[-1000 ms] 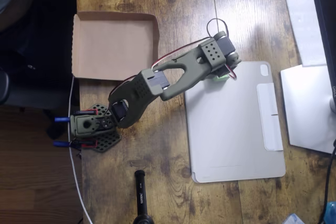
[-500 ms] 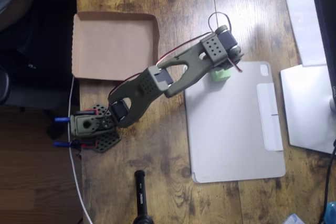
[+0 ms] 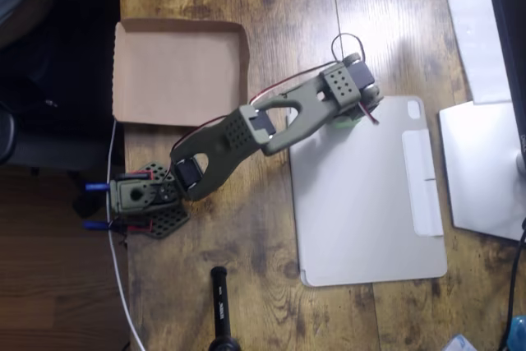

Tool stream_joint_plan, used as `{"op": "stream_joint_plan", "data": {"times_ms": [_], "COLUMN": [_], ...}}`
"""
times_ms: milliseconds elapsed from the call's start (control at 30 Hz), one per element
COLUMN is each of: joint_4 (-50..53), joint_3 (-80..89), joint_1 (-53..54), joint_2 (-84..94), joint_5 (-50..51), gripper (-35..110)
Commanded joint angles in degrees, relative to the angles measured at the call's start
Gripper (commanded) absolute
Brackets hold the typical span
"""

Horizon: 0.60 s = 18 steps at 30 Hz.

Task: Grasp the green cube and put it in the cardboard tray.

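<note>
My olive-green arm reaches from its base at the lower left toward the upper right of the overhead view. The gripper (image 3: 352,108) points down under the wrist head, and its fingers are hidden, so its state is unclear. A thin edge of the light-green cube (image 3: 345,122) shows just below the wrist head, on the top edge of the grey tablet cover. The cardboard tray (image 3: 177,71) lies at the upper left, with nothing in it, well away from the cube.
The flat grey tablet cover (image 3: 370,195) takes up the middle right of the wooden table. White sheets (image 3: 481,166) and a dark screen edge stand at the far right. A black cylinder (image 3: 220,310) lies at the bottom. The arm's base (image 3: 144,199) sits near the table's left edge.
The wrist head has shifted slightly down and right and now covers most of the cube, which showed more fully half a second ago. The cube itself appears to stay in the same spot.
</note>
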Motion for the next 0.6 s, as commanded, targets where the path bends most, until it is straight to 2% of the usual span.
{"op": "stream_joint_plan", "data": {"times_ms": [0,233,567], "joint_4": [-3.34,-10.63,-10.28], "joint_3": [5.36,14.5,12.83], "joint_1": [0.35,0.62,0.09], "joint_2": [4.13,5.54,8.53], "joint_5": [-0.53,-0.18,-0.62], "gripper": [43,42,41]}}
